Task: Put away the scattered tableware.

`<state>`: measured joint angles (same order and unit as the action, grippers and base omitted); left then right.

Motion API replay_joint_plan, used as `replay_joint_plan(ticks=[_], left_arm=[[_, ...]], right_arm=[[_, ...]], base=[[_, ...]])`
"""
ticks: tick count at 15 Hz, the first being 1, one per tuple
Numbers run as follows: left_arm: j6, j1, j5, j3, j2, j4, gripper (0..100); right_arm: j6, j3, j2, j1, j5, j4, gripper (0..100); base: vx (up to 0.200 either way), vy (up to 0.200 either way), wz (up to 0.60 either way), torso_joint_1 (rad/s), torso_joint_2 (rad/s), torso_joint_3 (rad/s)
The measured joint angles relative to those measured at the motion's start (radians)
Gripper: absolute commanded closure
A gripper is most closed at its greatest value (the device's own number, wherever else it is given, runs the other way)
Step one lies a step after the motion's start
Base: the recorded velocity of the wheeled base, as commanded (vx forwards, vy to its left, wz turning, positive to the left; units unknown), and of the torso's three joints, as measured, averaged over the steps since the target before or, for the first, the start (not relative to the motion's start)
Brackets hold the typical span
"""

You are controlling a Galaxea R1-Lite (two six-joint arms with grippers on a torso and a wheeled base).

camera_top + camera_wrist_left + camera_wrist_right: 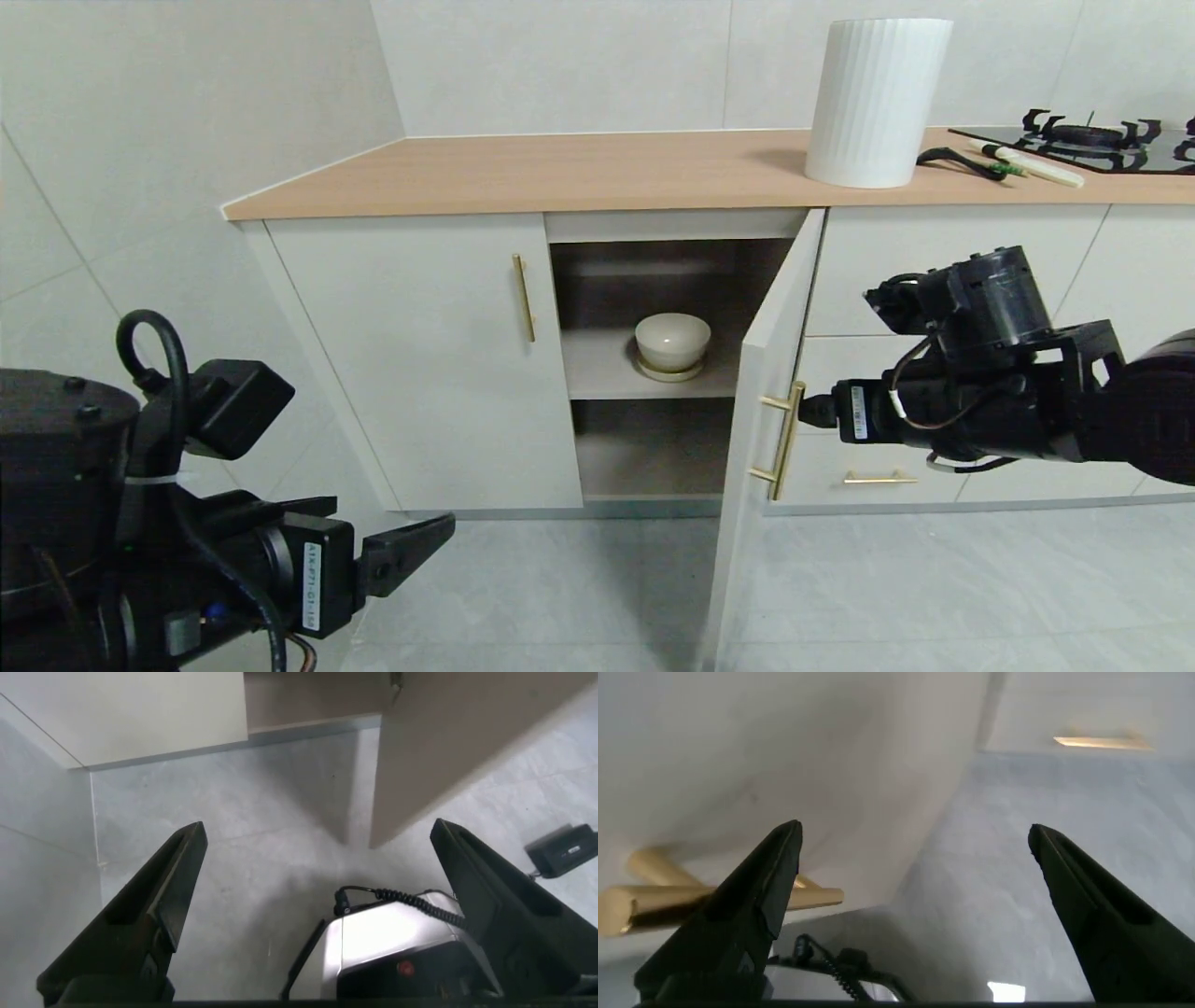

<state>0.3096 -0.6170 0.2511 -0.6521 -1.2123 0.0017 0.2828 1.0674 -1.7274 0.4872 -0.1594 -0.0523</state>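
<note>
A cream bowl (672, 341) sits on a small plate (668, 373) on the middle shelf of the open cabinet (653, 373). The cabinet door (761, 420) stands swung out, its gold handle (782, 441) facing my right gripper (810, 411). That gripper (915, 887) is open, close to the door (785, 765), with the handle (719, 901) just beside one finger (747, 905), not between the two. My left gripper (420, 546) hangs low at the left, open (318, 887) over the floor with nothing in it. The door's lower edge (448, 756) lies ahead of it.
On the wooden counter (560, 173) stand a tall white ribbed canister (878, 103), a white-handled utensil (1027, 163) and a black one (957, 163), beside a gas hob (1102, 140). Drawers with gold handles (878, 479) are behind the right arm. The left cabinet door (420, 364) is closed.
</note>
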Motion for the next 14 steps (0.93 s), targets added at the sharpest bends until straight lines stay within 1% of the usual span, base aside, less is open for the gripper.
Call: replay_joint_plan(ticks=[2,3,5,7,10,12,14], left_arm=[[-0.006,0.000,0.000,0.002,-0.002,0.000,0],[-0.016,0.000,0.001,0.003,-0.003,0.000,0],[-0.020,0.000,0.002,0.004,-0.004,-0.002,0],[-0.020,0.001,0.004,0.003,-0.012,-0.002,0],[-0.020,0.002,0.006,0.002,-0.025,-0.002,0],[-0.020,0.008,0.008,0.002,-0.029,-0.002,0],[-0.020,0.013,0.008,0.001,-0.031,-0.002,0]], right_arm=[[-0.011,0.068,-0.050,0.002,0.030,0.026,0],[-0.010,0.099,-0.077,0.003,0.039,0.030,0],[-0.006,0.124,-0.117,0.003,0.070,0.030,0],[-0.001,0.133,-0.148,0.004,0.079,0.025,0],[0.010,0.134,-0.189,0.003,0.079,-0.051,0],[0.050,0.135,-0.211,0.004,0.079,-0.093,0],[0.073,0.137,-0.232,0.004,0.078,-0.156,0]], base=[[0.000,0.000,0.00,0.000,0.00,0.000],[0.000,0.000,0.00,0.000,0.00,0.000],[0.000,0.000,0.00,0.000,0.00,0.000],[0.000,0.000,0.00,0.000,0.00,0.000],[0.000,0.000,0.00,0.000,0.00,0.000],[0.000,0.000,0.00,0.000,0.00,0.000],[0.200,0.000,0.00,0.000,0.00,0.000]])
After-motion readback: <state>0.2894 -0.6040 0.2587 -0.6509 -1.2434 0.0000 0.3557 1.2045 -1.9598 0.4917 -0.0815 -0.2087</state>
